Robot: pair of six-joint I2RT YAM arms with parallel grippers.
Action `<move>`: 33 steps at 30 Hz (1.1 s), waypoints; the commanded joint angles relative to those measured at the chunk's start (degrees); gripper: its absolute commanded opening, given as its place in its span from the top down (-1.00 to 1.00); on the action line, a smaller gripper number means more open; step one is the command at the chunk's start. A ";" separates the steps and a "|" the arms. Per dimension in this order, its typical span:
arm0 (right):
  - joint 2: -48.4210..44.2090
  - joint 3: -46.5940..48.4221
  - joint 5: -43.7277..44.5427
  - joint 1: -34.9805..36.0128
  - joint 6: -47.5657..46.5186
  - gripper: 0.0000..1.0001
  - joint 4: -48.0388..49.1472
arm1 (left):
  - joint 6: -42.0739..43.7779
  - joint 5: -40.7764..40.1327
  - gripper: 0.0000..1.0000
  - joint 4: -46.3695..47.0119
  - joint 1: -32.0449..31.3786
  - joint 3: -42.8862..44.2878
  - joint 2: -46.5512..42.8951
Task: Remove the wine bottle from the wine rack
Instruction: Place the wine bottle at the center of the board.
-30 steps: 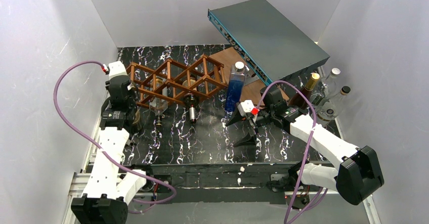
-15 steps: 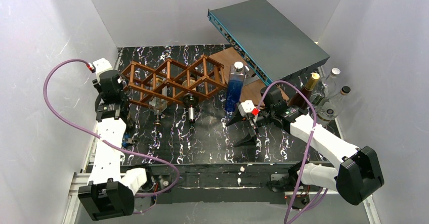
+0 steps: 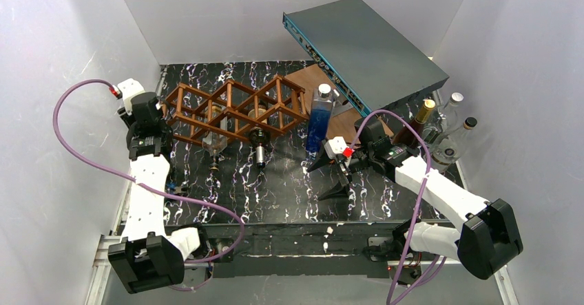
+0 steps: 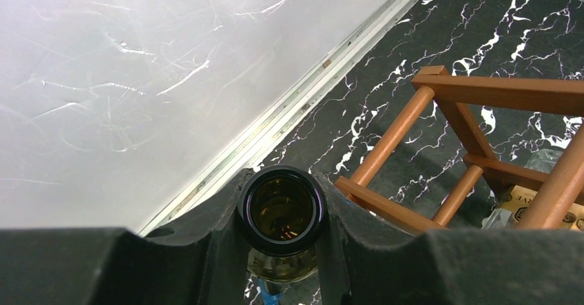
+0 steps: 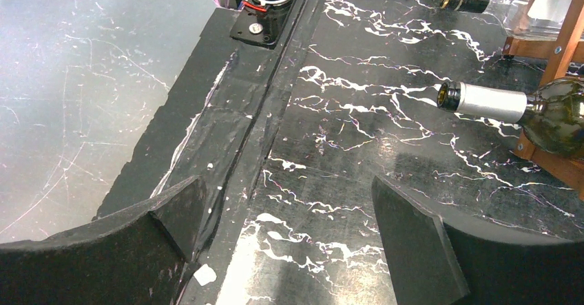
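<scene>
Left hand [image 4: 282, 198] shifted leftward, off wine rack [image 4: 482, 95]; clenched on wine bottle [image 4: 282, 214], rack just beside.

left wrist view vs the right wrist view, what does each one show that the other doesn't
Left wrist only: the left gripper shut around the round end of an amber bottle, with the rack corner beside it and the rail along the table edge.
Right wrist only: the right gripper open over bare table, and a silver-necked bottle resting on the rack.
Both: the black marble table, parts of the wooden rack, and a white wall.
</scene>
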 commanded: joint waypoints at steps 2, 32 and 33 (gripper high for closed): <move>-0.98 0.19 -1.79 -2.54 -1.14 -0.97 -1.59 | -1.74 -3.87 0.50 3.36 0.78 2.56 -1.35; -1.33 0.29 -1.74 -2.54 -1.90 -0.97 -2.29 | -5.24 -5.22 -0.77 -0.64 1.20 0.37 -6.36; -1.33 0.29 -1.71 -2.54 -1.94 -0.97 -2.29 | -5.40 -5.43 -0.84 -0.83 1.16 0.56 -6.43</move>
